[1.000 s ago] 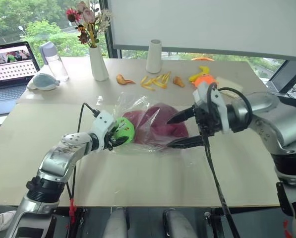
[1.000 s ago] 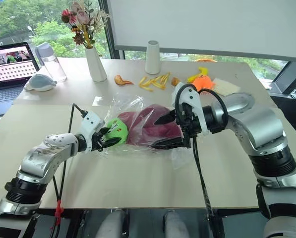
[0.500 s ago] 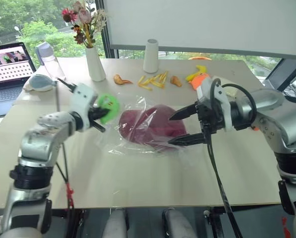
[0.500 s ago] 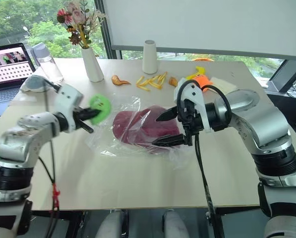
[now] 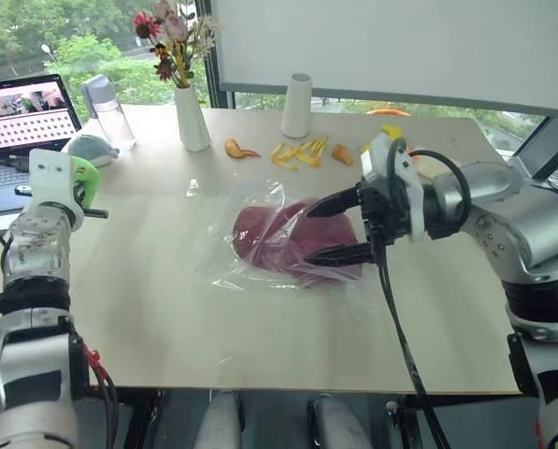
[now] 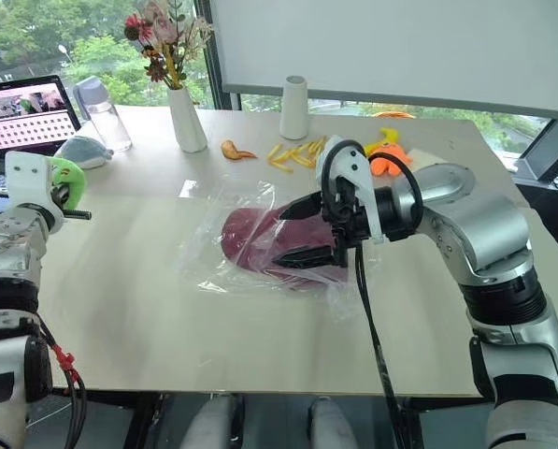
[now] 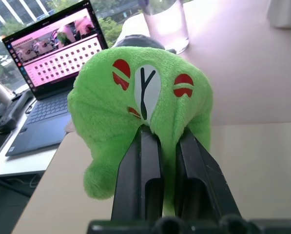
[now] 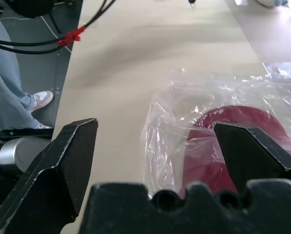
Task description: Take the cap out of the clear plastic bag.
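Left hand (image 7: 160, 146) has swung the green plush toy (image 7: 140, 109) out left, clenched; right hand (image 5: 339, 227) gapes over bagged cap (image 5: 279, 238) on tabletop (image 5: 166, 299).

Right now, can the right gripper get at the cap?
Probably not directly. The right gripper hangs open just over the cap, but the bag covers the cap, so the plastic is between them.

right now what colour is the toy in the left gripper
Bright green toy with red and white marks, clearest in the left wrist view.
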